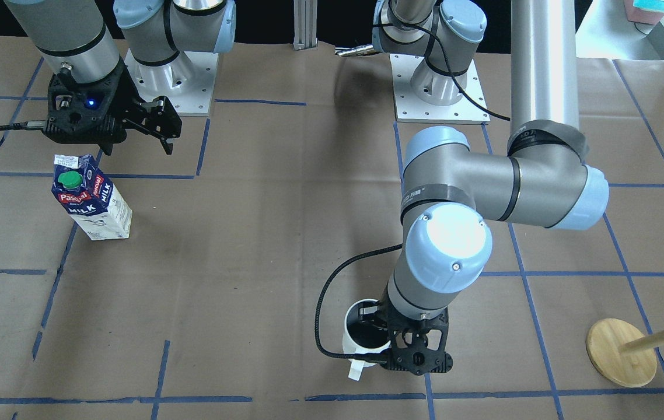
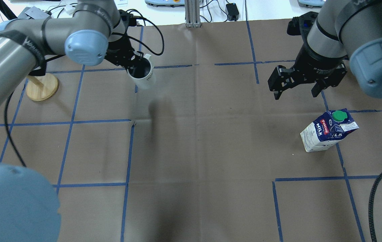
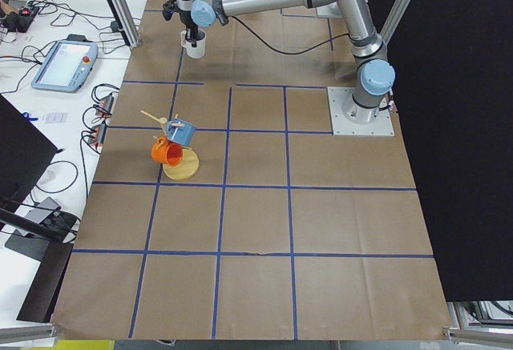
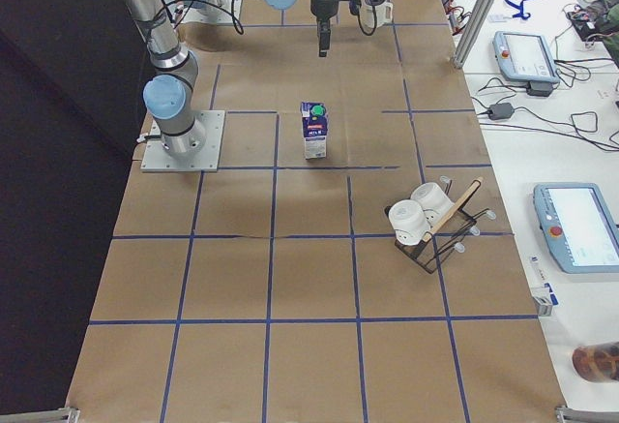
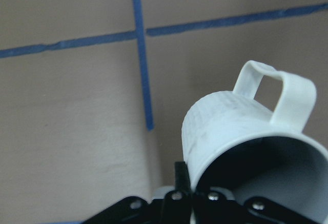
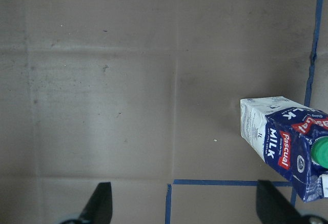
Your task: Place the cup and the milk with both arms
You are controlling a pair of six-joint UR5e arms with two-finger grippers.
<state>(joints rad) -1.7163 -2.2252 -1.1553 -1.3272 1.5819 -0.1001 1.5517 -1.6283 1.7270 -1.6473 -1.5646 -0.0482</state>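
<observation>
Found a wooden stand (image 2: 42, 87) at the counter's (image 2: 194, 151) left end. Next, saw the cup (image 2: 143, 75) pinched by its rim in the left fingers (image 2: 133, 63). Further right, saw the right fingers (image 2: 277, 84) spread wide, apart from the upright milk (image 2: 328, 131). From the left-side view, made out a blue mug (image 3: 181, 132) and an orange mug (image 3: 166, 152) on that stand, cut off overhead.

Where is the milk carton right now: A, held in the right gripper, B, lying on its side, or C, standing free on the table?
C: the milk stands upright on the table, and the open right gripper hangs clear of it.
</observation>
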